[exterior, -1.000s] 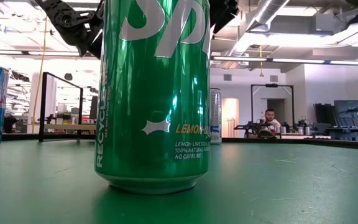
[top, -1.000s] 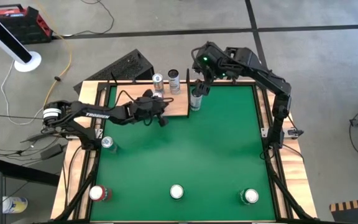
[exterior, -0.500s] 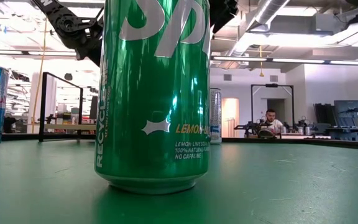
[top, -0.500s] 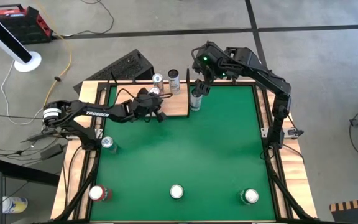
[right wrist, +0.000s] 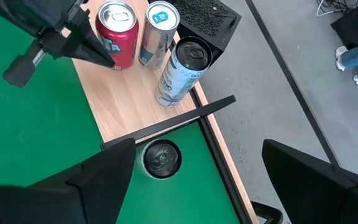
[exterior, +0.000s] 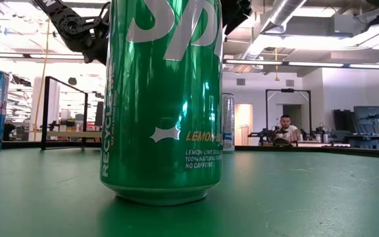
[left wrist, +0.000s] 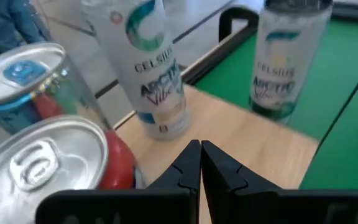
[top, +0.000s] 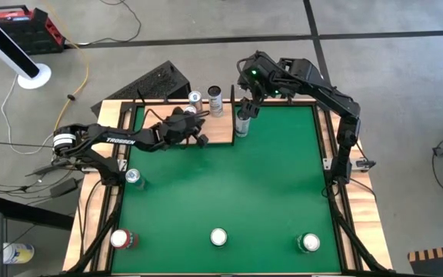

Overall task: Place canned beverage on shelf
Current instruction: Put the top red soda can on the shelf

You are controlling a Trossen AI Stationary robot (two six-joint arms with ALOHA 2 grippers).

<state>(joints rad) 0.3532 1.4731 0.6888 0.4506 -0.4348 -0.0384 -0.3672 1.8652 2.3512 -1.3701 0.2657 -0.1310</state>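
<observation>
Pale wooden shelf (right wrist: 126, 102) with a red can (right wrist: 118, 34), blue-topped can (right wrist: 159, 31) and white can (right wrist: 182, 71) upright.

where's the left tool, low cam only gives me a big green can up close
observer: the left tool is shut, over the shelf, its tip beside a red can.
operator: how many cans on that shelf
observer: three: the red can, a blue-topped can and a white can.
operator: and the other arm
observer: the right tool is open, above a fourth can that stands on the green table just off the shelf's edge.
</observation>
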